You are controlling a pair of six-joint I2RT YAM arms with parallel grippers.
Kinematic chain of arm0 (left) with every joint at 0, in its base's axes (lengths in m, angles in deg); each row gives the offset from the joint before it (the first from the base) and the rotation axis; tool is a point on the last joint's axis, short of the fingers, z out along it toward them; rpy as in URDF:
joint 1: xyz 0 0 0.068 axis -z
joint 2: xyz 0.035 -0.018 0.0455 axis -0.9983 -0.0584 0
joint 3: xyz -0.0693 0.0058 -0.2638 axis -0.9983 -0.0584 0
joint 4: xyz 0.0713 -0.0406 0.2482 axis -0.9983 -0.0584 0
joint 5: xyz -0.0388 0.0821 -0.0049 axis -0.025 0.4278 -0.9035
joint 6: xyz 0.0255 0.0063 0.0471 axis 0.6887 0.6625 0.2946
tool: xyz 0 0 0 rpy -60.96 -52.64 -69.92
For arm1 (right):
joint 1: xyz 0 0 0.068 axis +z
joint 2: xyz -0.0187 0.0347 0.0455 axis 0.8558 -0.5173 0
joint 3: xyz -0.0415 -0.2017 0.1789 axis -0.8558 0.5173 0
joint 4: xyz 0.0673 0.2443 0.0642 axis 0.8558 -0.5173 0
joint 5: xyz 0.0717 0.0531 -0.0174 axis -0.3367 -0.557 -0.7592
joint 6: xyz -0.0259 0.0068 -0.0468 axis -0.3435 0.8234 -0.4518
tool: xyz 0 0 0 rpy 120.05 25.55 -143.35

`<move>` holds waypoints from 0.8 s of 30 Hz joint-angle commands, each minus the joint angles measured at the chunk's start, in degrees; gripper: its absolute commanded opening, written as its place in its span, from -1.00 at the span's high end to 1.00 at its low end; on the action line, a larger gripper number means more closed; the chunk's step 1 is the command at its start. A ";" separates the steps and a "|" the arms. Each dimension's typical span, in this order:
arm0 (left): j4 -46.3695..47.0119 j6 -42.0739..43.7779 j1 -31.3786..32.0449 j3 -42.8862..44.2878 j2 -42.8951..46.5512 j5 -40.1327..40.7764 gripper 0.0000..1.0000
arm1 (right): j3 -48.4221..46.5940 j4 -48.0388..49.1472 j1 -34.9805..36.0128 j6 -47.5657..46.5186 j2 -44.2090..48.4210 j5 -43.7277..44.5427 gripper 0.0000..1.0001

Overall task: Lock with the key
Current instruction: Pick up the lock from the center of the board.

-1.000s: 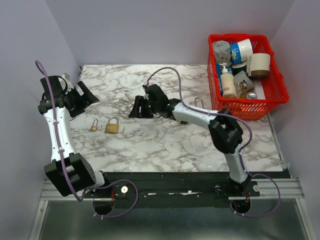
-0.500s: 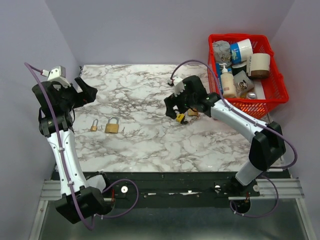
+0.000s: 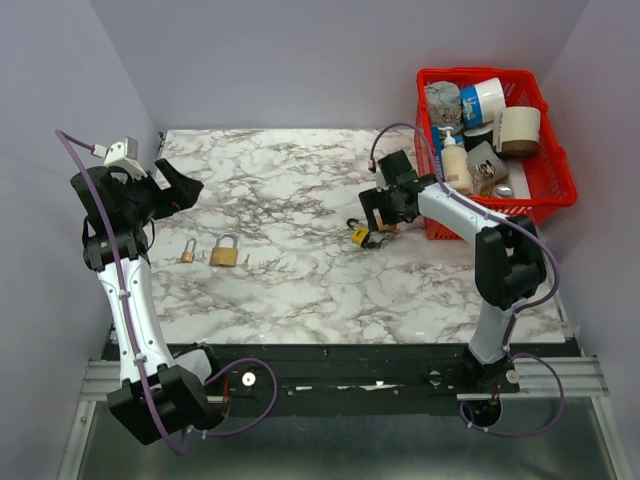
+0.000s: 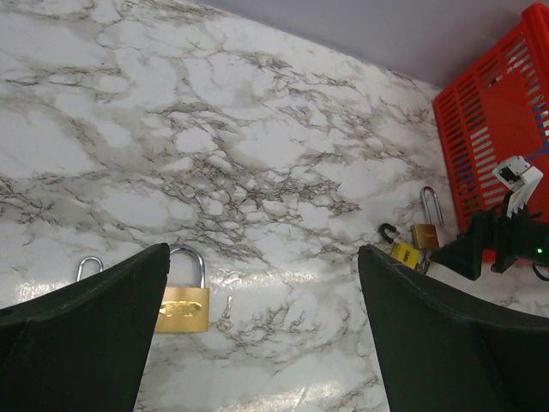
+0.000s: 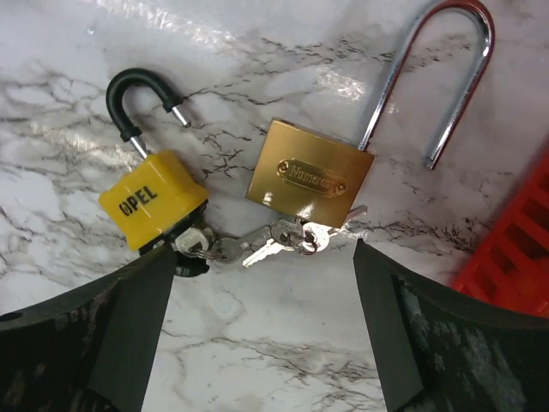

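Under the wide-open right gripper (image 5: 257,300), yellow padlock (image 5: 153,199) reads OPEL; left gripper (image 4: 262,326) likewise spread

A basket (image 3: 548,190) sits far right on the table (image 3: 300,290). Left of it lie a padlock (image 5: 310,176), then a second padlock (image 5: 154,202), a key bunch (image 5: 274,236) beside both. Far left: third padlock (image 3: 188,251), fourth padlock (image 3: 224,252) rightward, then a loose key (image 4: 225,316).
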 commanded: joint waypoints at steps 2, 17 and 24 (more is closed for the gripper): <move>2.14 -2.24 -0.29 -1.47 1.01 -2.16 -0.97 | -4.58 -1.04 -0.25 14.96 -2.42 12.80 -0.71; 2.32 -2.50 -0.29 -0.86 1.36 -1.99 -0.97 | -9.59 -8.25 -0.25 24.29 -9.27 14.67 -0.64; 1.70 -2.50 -0.29 -0.77 1.19 -1.90 -0.97 | -11.62 -9.22 -1.04 25.26 -12.52 12.48 -0.64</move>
